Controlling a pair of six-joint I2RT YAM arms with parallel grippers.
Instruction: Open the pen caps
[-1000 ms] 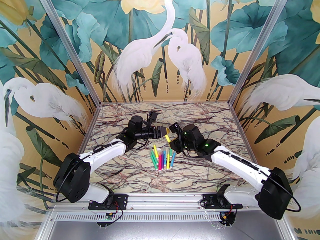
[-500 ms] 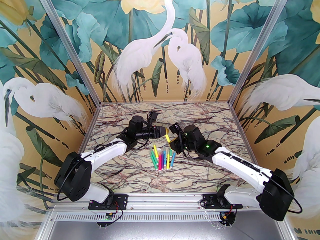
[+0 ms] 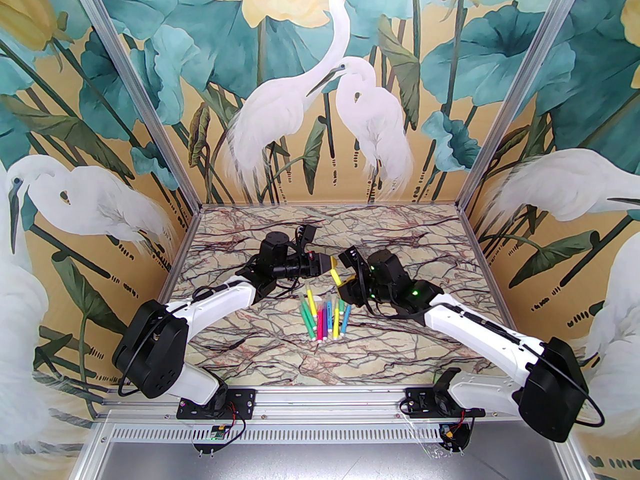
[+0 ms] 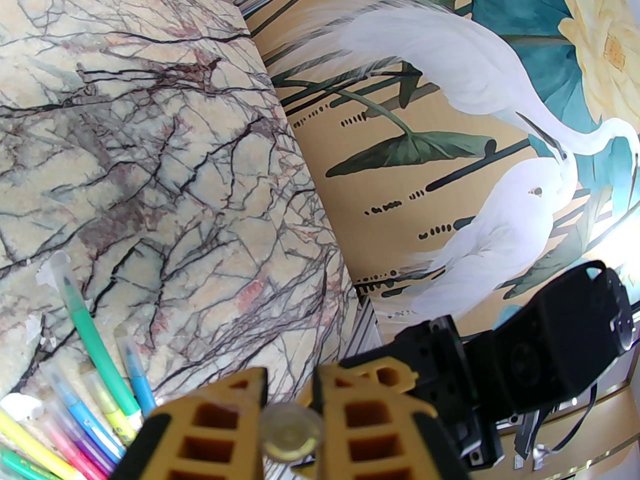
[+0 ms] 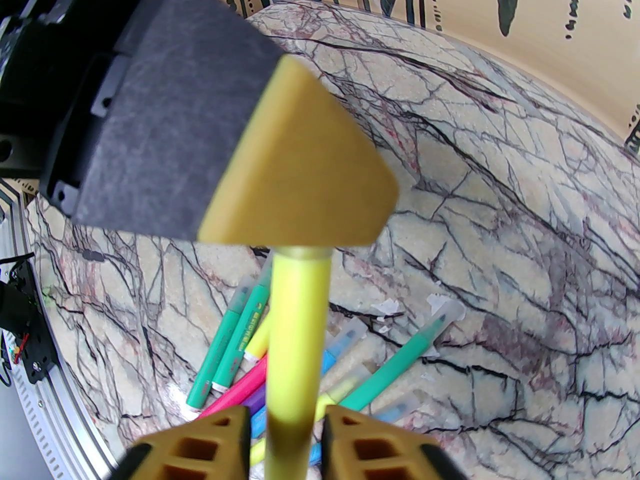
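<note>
A yellow pen (image 5: pixel 297 328) hangs in the air between my two grippers, above the pile of pens (image 3: pixel 324 318) on the marble table (image 3: pixel 410 248). My left gripper (image 4: pixel 290 378) is shut on the pen cap (image 4: pixel 292 433), whose pale round end shows between its yellow fingers. In the right wrist view the pen's top end runs under a left fingertip (image 5: pixel 300 183). My right gripper (image 5: pixel 282 418) stands around the yellow barrel with a narrow gap on each side. From above, the left gripper (image 3: pixel 332 264) and right gripper (image 3: pixel 341 288) meet tip to tip.
Several green, pink, blue, purple and yellow pens (image 4: pixel 95 348) lie bunched below the grippers, most with pale caps on. Small paper scraps (image 5: pixel 390 308) lie beside them. Painted walls (image 3: pixel 320 118) enclose the table on three sides.
My left gripper has closed on the yellow pen's cap end. My right gripper's jaws have loosened from the barrel. The left arm's elbow has shifted slightly right.
</note>
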